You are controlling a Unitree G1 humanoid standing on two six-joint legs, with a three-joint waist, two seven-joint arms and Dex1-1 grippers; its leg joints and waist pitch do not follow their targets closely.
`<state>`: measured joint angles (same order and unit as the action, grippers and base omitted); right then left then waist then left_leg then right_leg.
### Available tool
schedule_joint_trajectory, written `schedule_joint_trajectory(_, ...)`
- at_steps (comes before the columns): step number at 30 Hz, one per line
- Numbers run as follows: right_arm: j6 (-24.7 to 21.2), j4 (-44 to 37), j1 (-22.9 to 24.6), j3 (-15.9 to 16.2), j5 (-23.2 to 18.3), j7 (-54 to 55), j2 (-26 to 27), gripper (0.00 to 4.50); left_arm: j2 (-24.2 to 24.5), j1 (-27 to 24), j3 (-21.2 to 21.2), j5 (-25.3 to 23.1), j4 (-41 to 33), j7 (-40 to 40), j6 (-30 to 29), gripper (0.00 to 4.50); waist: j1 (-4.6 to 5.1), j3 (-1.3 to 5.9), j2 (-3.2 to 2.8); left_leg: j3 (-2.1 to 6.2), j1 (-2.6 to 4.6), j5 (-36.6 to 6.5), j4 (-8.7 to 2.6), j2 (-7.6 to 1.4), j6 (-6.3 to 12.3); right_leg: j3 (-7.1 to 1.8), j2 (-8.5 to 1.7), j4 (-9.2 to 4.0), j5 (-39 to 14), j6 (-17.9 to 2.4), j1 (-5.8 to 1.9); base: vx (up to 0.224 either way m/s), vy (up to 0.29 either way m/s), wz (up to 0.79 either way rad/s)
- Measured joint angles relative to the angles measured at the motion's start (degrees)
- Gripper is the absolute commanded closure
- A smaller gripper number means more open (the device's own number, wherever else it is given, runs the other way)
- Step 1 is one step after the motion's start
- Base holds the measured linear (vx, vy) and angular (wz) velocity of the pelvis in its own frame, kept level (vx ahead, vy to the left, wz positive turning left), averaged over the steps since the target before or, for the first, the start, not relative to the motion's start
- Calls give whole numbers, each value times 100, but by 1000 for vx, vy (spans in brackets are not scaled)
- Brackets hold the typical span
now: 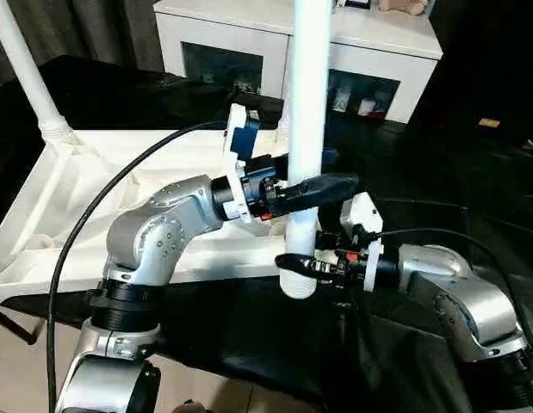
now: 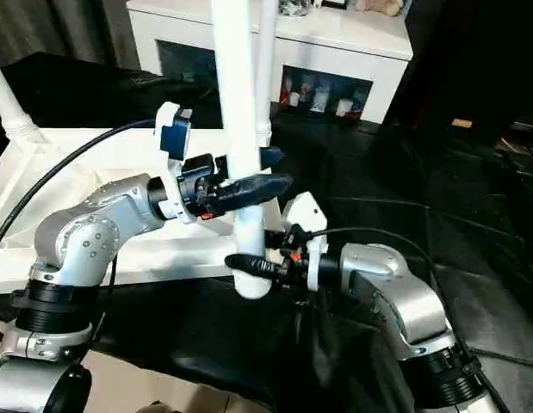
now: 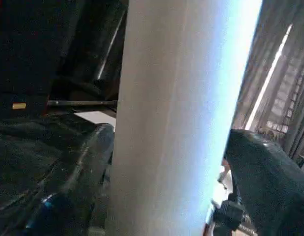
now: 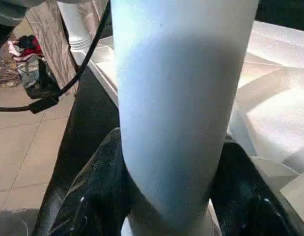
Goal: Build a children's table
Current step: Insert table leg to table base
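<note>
Black cloth covers the bench under my arms. Nearest me, my right gripper clamps the loose leg just above its threaded foot, at the near edge of the upturned tabletop. Higher on that upright leg, my left gripper brackets it with fingers spread, apparently not pinching. I'd keep the leg plumb over its socket before turning. Farther back, another leg stands fitted at a far corner.

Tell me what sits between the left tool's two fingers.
The white table leg stands between the left tool's fingers, with gaps on both sides in the left wrist view; the head views show it upright.
</note>
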<state>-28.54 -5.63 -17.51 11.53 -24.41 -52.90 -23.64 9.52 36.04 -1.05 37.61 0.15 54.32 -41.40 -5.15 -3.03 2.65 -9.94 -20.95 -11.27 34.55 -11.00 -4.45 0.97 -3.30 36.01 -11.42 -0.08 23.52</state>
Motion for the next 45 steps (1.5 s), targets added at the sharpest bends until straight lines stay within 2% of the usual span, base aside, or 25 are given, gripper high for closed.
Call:
schedule_joint_trajectory(13,0,-20,-6,-76,-81,-30,34,265,144,-167,-4,43,-114,-25,-15,172,-5,0,0,2,0,3,4,0,0,1,0,4,1,0,-1,0,0,0)
schedule_joint_trajectory(14,0,-20,-11,-78,-81,-24,34,265,145,-167,-7,8,-106,-46,4,192,-7,0,0,2,-1,3,6,0,1,1,0,4,2,0,-1,0,0,0)
schedule_joint_trajectory(16,0,-20,-17,-86,-81,-23,34,265,145,-167,-7,-23,-86,-106,24,198,-6,0,0,2,-1,3,8,0,1,1,0,4,3,0,-1,0,0,0)
schedule_joint_trajectory(19,-5,-14,-20,-100,-78,-4,34,265,132,-161,-16,-37,-44,-158,92,234,-6,0,0,3,-2,3,11,0,1,1,0,6,5,0,-2,0,0,0)
schedule_joint_trajectory(26,-15,85,-160,-223,-130,43,66,265,90,112,-16,-157,159,-368,244,258,-6,0,1,4,-2,5,23,0,4,1,0,11,12,3,-4,0,0,0)
schedule_joint_trajectory(27,-16,120,-188,-228,-154,54,74,230,80,137,-13,-158,189,-400,259,260,-6,0,0,4,-1,5,23,0,4,1,0,11,13,3,-6,0,0,0)
schedule_joint_trajectory(28,-20,141,-206,-235,-185,63,85,230,65,156,-12,-161,214,-433,268,260,-5,0,0,4,-1,5,25,0,4,1,-1,11,14,3,-6,0,0,0)
schedule_joint_trajectory(30,-25,182,-241,-250,-195,137,127,192,28,238,8,-205,298,-653,303,262,-3,0,0,5,-2,6,26,-1,4,1,-1,11,16,4,-6,0,0,0)
schedule_joint_trajectory(36,-42,238,-334,-449,-189,291,214,142,10,387,189,-420,524,-1322,301,268,-2,0,1,6,-2,8,27,0,4,1,0,11,19,4,-7,0,0,0)
schedule_joint_trajectory(41,-539,243,-728,-540,-361,443,248,98,106,473,325,-527,603,-1529,300,268,-6,0,0,7,-2,9,28,0,4,2,0,12,19,4,-7,0,0,0)
schedule_joint_trajectory(45,-1011,264,-787,-528,-425,491,179,68,131,474,320,-527,637,-1514,298,268,-51,0,1,8,-5,8,28,1,4,2,-1,10,19,4,-7,0,0,0)
